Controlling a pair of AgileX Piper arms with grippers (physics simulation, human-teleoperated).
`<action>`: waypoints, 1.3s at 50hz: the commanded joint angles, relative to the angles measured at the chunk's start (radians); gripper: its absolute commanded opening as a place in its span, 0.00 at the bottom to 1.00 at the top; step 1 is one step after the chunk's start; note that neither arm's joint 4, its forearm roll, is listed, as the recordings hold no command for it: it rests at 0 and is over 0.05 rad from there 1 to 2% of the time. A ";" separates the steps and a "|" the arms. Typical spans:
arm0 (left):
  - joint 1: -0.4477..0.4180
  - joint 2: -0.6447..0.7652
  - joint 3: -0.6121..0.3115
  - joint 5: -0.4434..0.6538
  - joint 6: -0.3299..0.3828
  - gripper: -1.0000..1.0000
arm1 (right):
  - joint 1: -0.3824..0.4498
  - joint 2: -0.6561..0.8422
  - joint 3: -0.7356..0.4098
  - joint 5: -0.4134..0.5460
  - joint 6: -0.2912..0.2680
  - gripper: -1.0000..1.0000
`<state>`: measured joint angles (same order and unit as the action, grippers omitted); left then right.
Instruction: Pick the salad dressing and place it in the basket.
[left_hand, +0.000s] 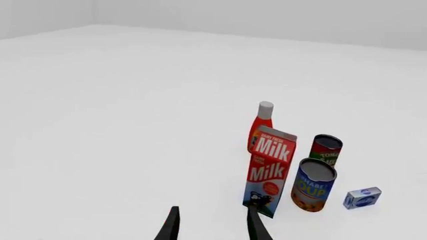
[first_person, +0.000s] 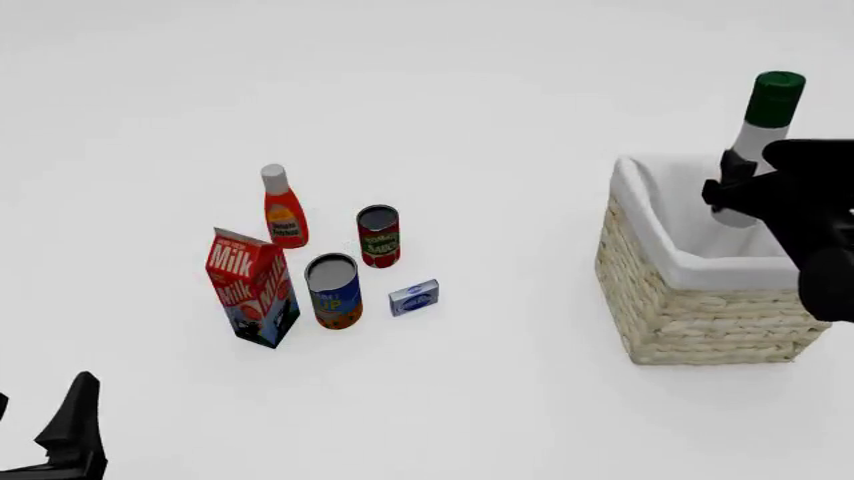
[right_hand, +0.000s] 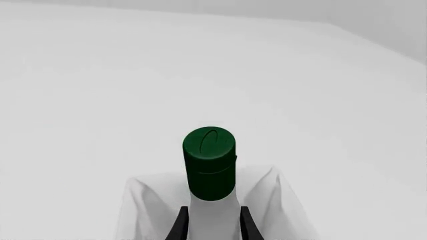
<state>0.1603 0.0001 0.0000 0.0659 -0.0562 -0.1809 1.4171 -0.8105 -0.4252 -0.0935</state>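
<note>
Front view: right pincer (first_person: 738, 187) clamped on the neck of the salad dressing (first_person: 763, 128), bottle upright, green cap on top, held above the basket (first_person: 694, 300) opening. Bottle's lower part is hidden behind the arm, so can't tell if its base is below the rim yet; looks still raised. Right wrist view agrees: fingers (right_hand: 181, 224) sit on either side of the white neck, white lining underneath. Basket stands near the bench's right edge, about mid-depth.

Progress, as a judgement: pick done, carry done, bottle lined up over the basket. Left: lower it inside, let go, pull the arm clear. Not placed yet.

Left pincer (left_hand: 212, 225) idle at the bench's near-left corner, fingers apart with nothing between them. Leftover groceries sit left of bench centre, well apart from the basket: milk carton (first_person: 250, 287), red bottle (first_person: 283, 208), two cans (first_person: 334, 291) (first_person: 378, 235), small blue box (first_person: 414, 297). None needs moving.
</note>
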 joint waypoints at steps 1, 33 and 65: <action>0.002 0.000 0.000 0.002 0.000 1.00 | -0.011 0.025 0.001 -0.016 0.017 0.00; 0.001 0.000 0.000 0.005 -0.002 1.00 | -0.013 0.094 0.027 -0.059 0.024 0.00; -0.010 0.000 0.000 0.000 -0.001 1.00 | 0.007 0.065 0.021 -0.032 0.031 1.00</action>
<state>0.1540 0.0001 0.0000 0.0690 -0.0587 -0.1774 1.4968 -0.7876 -0.4648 -0.0644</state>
